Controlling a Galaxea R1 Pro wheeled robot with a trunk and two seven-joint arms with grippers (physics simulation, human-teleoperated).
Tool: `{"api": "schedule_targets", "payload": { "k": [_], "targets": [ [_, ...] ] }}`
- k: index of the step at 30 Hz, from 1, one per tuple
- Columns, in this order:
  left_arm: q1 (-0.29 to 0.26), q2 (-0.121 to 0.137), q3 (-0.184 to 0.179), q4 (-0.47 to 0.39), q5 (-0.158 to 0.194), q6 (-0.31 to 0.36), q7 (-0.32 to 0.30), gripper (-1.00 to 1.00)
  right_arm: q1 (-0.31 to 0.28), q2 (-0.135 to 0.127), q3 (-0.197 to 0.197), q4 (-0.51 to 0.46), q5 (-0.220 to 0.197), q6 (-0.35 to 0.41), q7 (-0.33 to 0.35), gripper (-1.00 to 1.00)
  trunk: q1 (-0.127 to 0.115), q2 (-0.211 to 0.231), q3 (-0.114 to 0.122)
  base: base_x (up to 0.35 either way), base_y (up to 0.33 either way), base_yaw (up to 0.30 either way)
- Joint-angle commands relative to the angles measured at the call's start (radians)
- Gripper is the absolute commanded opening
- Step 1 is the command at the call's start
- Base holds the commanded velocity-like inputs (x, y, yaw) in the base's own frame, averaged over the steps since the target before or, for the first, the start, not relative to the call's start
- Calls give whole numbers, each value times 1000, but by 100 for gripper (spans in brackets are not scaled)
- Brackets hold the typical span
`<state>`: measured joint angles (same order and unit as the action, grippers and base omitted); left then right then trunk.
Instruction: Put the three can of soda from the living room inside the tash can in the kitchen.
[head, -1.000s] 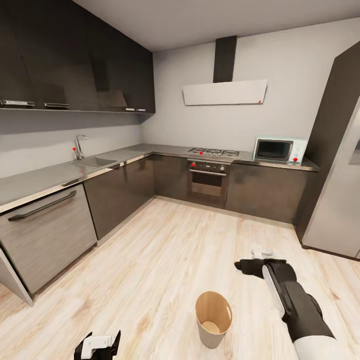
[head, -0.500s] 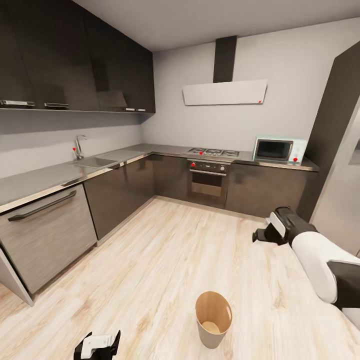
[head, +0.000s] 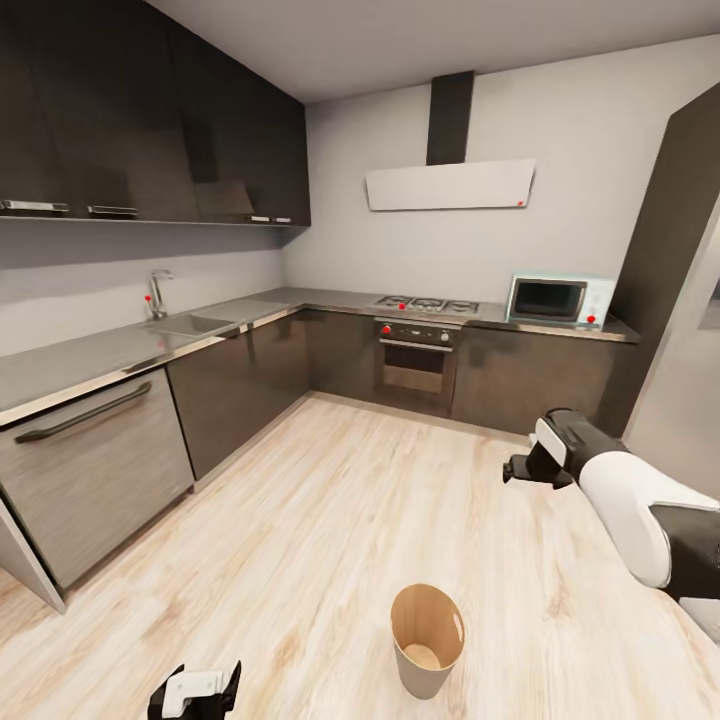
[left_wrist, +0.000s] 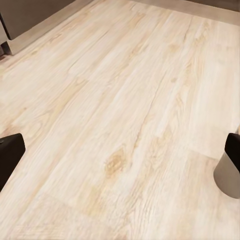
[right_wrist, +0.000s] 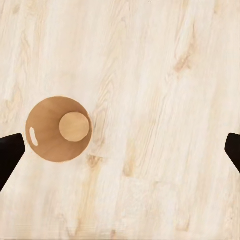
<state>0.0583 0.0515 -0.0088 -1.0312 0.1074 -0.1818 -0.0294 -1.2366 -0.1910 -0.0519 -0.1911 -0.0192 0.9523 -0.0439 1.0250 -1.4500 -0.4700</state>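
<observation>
Two grippers, no can in either: from the head camera, the tash can (head: 427, 640) stands on the kitchen's wood floor (head: 330, 520), the right gripper (head: 522, 470) raised beyond it, the left gripper (head: 196, 690) low. The left wrist camera shows fingers spread over floorboards. The right wrist camera looks into the can's bare interior (right_wrist: 58, 129), fingers wide apart. Cans must be fetched first; releases are best centred over the rim.

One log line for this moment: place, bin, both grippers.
place: kitchen | bin: upright on floor, no cans inside | left gripper: open, empty, low | right gripper: open, empty, raised
</observation>
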Motion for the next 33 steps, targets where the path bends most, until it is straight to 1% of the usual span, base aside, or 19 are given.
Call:
{"api": "schedule_targets", "payload": {
  "k": [1,4,6,11,15,17,18,19,20,21,22,23,24,26,27,28,29,32,33],
  "targets": [
    [0,0,0,1,0,1,0,100,-1,9,0,2,0,-1,-15,100,0,0,0,187,0,0],
    [0,0,0,1,-1,17,-1,100,0,20,-3,4,-6,-2,-51,100,0,0,0,240,0,0],
    [0,0,0,0,-1,29,-1,100,1,23,-5,4,-8,-3,-62,100,0,0,0,284,0,0],
    [0,0,1,0,1,46,-1,100,4,27,-8,5,-10,-7,-75,100,0,0,0,279,0,0],
    [0,0,1,-2,1,56,-2,100,12,28,-9,5,-11,-24,-80,100,0,0,0,103,0,0],
    [-1,0,2,-6,1,77,-1,100,20,28,-10,5,-12,-40,-80,100,0,0,0,84,0,0],
    [-2,0,2,-7,1,101,-1,100,25,28,-10,5,-12,-48,-81,100,0,0,0,143,0,0],
    [-5,0,3,-8,1,140,0,100,29,28,-10,5,-12,-54,-81,100,0,0,0,178,0,0],
    [-15,0,3,-8,1,200,1,100,35,29,-10,5,-13,-59,-81,100,0,0,0,207,0,0],
    [-33,0,4,-9,1,278,1,100,41,29,-10,5,-13,-64,-81,100,0,0,0,229,0,0],
    [-88,-1,5,-6,3,464,2,100,54,30,-10,5,-14,-70,-81,100,0,0,0,258,0,0],
    [-122,-1,6,-3,4,564,2,100,61,31,-10,5,-14,-72,-81,100,0,0,0,244,0,0],
    [-210,0,7,18,6,761,0,100,77,37,-11,5,-14,-75,-81,100,0,0,0,170,0,0],
    [-304,0,8,53,7,918,-1,100,92,43,-12,5,-14,-78,-82,100,0,0,0,122,0,0],
    [-404,1,11,108,8,1037,-3,100,105,47,-12,5,-14,-79,-82,100,0,0,0,70,0,0],
    [-456,1,12,147,9,1083,-4,100,111,51,-12,5,-14,-80,-82,100,0,0,0,56,0,0],
    [-558,2,13,246,13,1148,-5,100,124,59,-13,5,-14,-81,-82,100,0,0,0,36,0,0],
    [-701,2,14,430,28,1204,-7,100,139,72,-13,5,-13,-82,-82,100,0,0,0,22,0,0],
    [-776,3,14,542,40,1223,-6,100,148,83,-14,5,-13,-82,-82,100,0,0,0,12,0,0]
  ]
}}
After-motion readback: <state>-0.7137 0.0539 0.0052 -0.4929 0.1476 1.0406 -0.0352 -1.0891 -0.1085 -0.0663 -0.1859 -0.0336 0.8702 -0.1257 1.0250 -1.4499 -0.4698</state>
